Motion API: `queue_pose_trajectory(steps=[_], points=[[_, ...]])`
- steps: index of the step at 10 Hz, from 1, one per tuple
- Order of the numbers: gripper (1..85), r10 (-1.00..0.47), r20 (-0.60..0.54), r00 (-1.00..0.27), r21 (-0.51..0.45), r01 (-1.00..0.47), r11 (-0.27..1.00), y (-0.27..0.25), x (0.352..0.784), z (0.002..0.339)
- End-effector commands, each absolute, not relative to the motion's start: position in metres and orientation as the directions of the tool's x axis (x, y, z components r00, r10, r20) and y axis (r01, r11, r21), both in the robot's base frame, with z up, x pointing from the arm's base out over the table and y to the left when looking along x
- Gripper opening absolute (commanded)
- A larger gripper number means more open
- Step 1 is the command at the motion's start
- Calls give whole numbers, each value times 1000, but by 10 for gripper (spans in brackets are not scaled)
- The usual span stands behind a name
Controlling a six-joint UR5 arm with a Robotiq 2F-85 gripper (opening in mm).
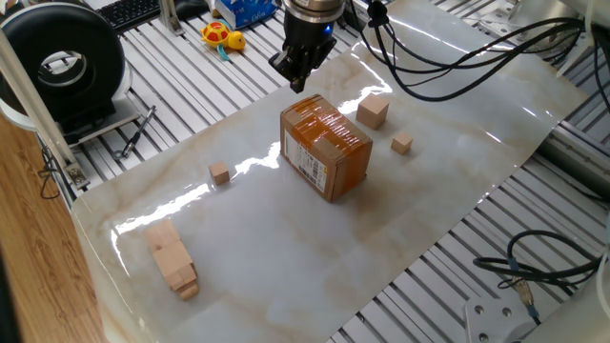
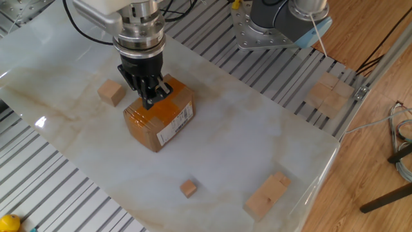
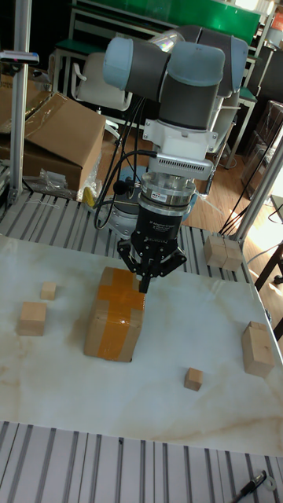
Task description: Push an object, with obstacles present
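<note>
The object, a plain light-wood cube (image 1: pixel 373 112) (image 2: pixel 111 93) (image 3: pixel 32 318), rests on the marble sheet beside the cardboard box (image 1: pixel 326 148) (image 2: pixel 159 116) (image 3: pixel 116 314), apart from it. My gripper (image 1: pixel 297 83) (image 2: pixel 150 100) (image 3: pixel 145 288) points down with its fingers shut on nothing. It hangs at the box's upper edge on the side away from the cube. Whether the tips touch the box I cannot tell. One tiny cube (image 1: pixel 402 144) (image 3: pixel 49 291) lies near the object. Another (image 1: pixel 220 172) (image 2: pixel 188 188) (image 3: pixel 193 379) lies beyond the box.
Long pale wooden blocks (image 1: pixel 172 259) (image 2: pixel 267 194) (image 3: pixel 257 348) lie near one end of the sheet. More pale blocks (image 2: pixel 329 93) (image 3: pixel 222 251) sit on the metal rails off the sheet. Cables hang from the arm, and a black reel (image 1: pixel 62 67) stands by one corner.
</note>
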State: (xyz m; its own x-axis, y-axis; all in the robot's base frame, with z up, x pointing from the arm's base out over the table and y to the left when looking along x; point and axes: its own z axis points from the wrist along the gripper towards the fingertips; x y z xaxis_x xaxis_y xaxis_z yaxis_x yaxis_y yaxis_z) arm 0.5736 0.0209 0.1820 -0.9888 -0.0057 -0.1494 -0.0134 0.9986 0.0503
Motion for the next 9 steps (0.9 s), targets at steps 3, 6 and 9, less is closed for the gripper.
queue_pose_trajectory(steps=[3,6,9], points=[[13,0,-139,-990,22,-3,1000,12,570,182],[13,-97,-211,-973,26,-104,994,19,588,185],[13,-127,-216,-968,21,-134,991,19,589,185]])
